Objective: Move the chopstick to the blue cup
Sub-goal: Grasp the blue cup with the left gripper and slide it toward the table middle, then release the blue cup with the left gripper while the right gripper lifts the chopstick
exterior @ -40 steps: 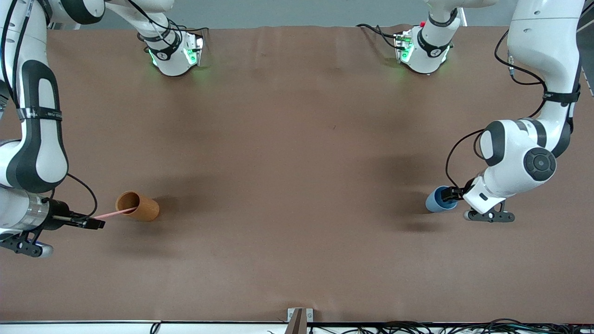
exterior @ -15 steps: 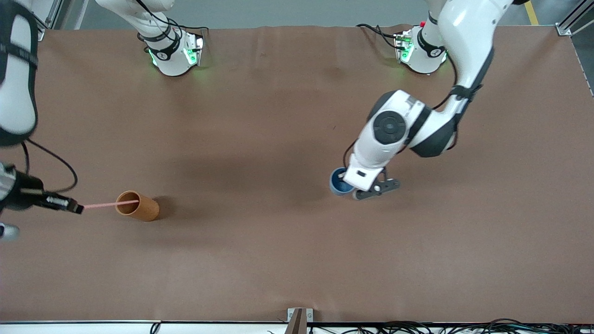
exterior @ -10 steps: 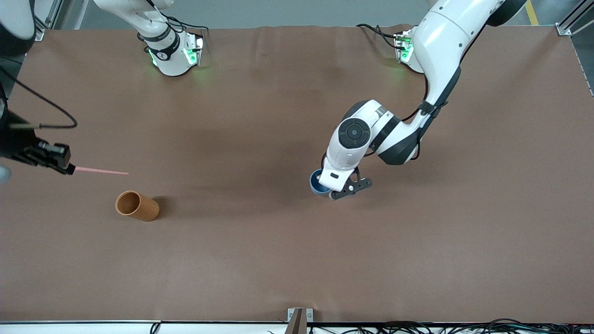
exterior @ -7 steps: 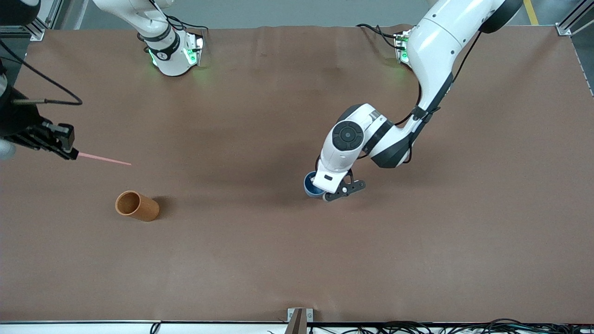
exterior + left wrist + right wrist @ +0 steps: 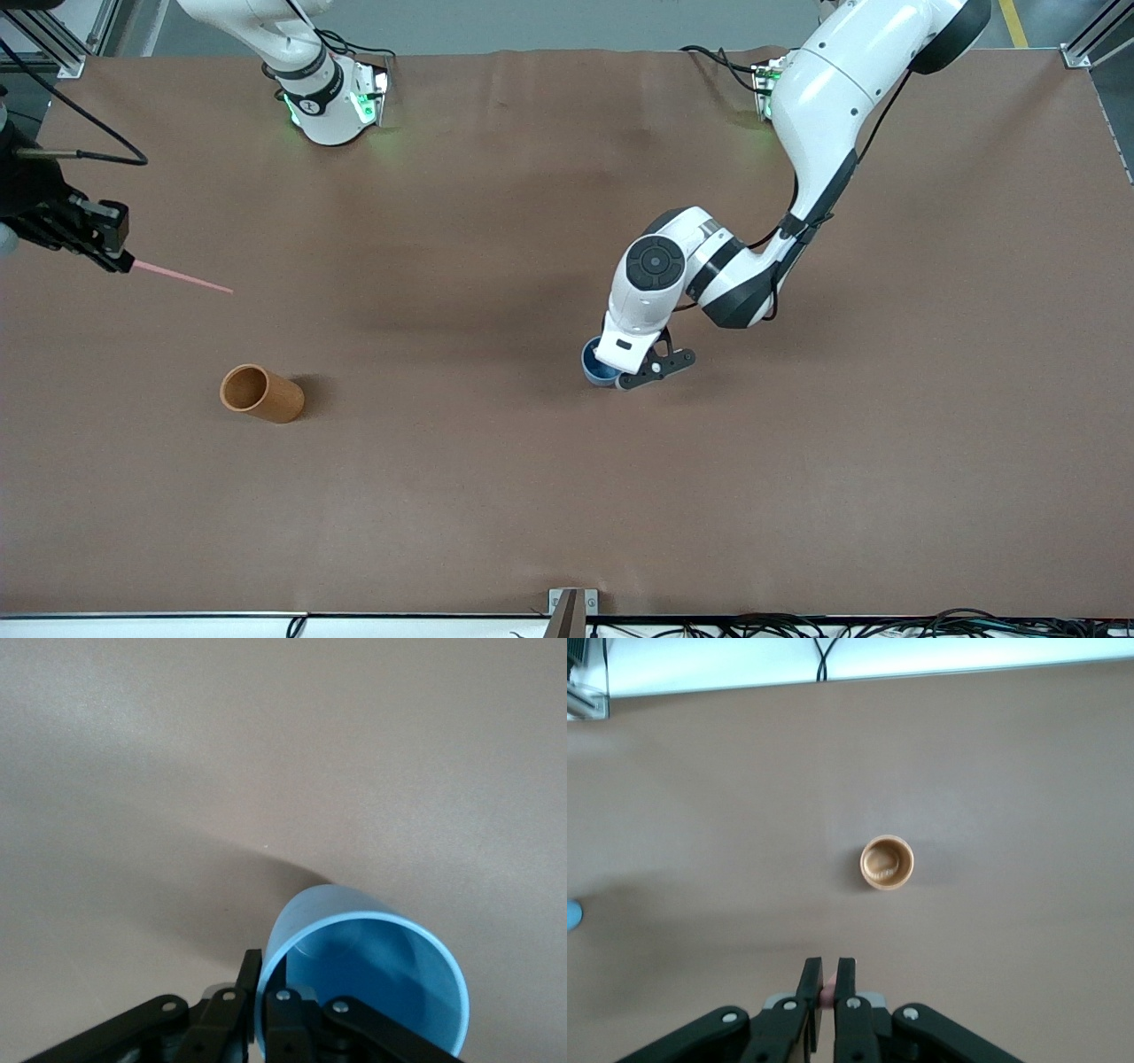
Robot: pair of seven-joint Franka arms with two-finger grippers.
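Note:
My right gripper (image 5: 121, 262) hangs above the table at the right arm's end, shut on one end of the thin pink chopstick (image 5: 182, 278). The stick juts out toward the table's middle. In the right wrist view only its pink end (image 5: 829, 994) shows between the fingers of the right gripper (image 5: 829, 967). My left gripper (image 5: 263, 967) is shut on the wall of the blue cup (image 5: 372, 970), one finger inside and one outside. The blue cup (image 5: 594, 366) stays upright, mouth up, low over the table's middle, half hidden by the left wrist.
An orange-brown cylindrical cup (image 5: 262, 394) stands on the brown table cover (image 5: 496, 496) toward the right arm's end, nearer the front camera than the spot under the chopstick. The orange-brown cup (image 5: 887, 862) looks empty in the right wrist view. Cables run along the table's front edge.
The right gripper has drawn the chopstick out of the orange-brown cup and risen clear of it. The left arm has carried the blue cup from its end of the table to the middle.

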